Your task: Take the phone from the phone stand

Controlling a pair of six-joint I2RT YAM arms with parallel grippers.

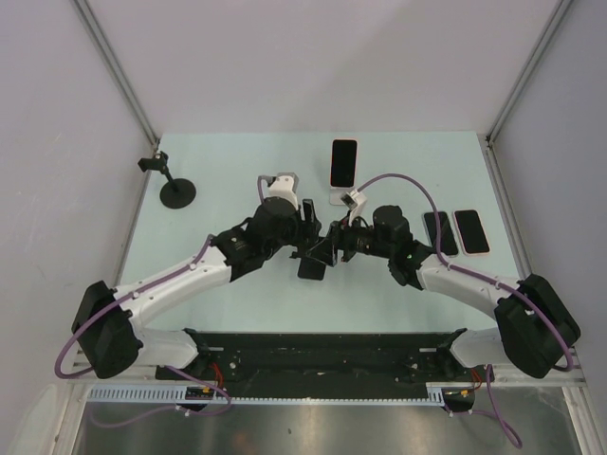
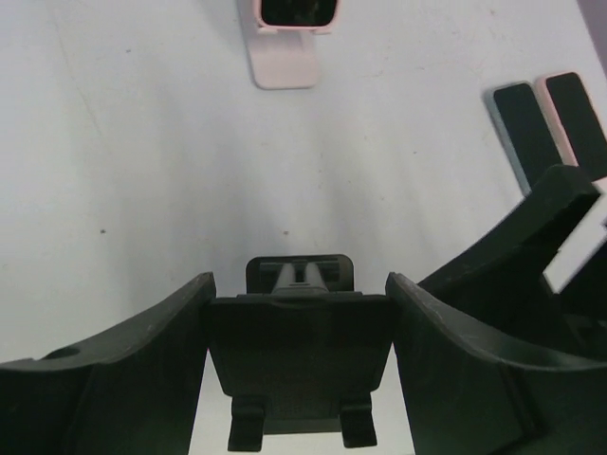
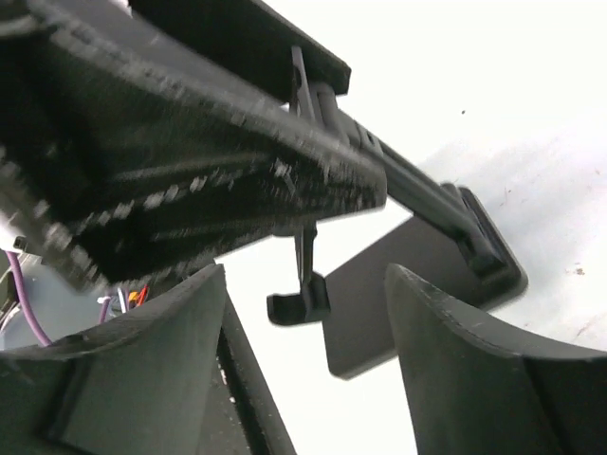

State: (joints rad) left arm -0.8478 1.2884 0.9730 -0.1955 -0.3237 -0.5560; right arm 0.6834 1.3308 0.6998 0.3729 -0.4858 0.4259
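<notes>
Left tool (image 2: 299, 284) hugging black stand (image 2: 299, 355), contact clear only from left wrist, right tool (image 3: 303, 275) open, empty

The top camera looks down from above and behind, over the whole table (image 1: 237, 161). Each wrist camera sits close behind the left pincer (image 2: 299, 284) or right pincer (image 3: 303, 275), facing out between its fingers. Both see the black stand (image 2: 299, 370) (image 3: 365, 303) there.
</notes>
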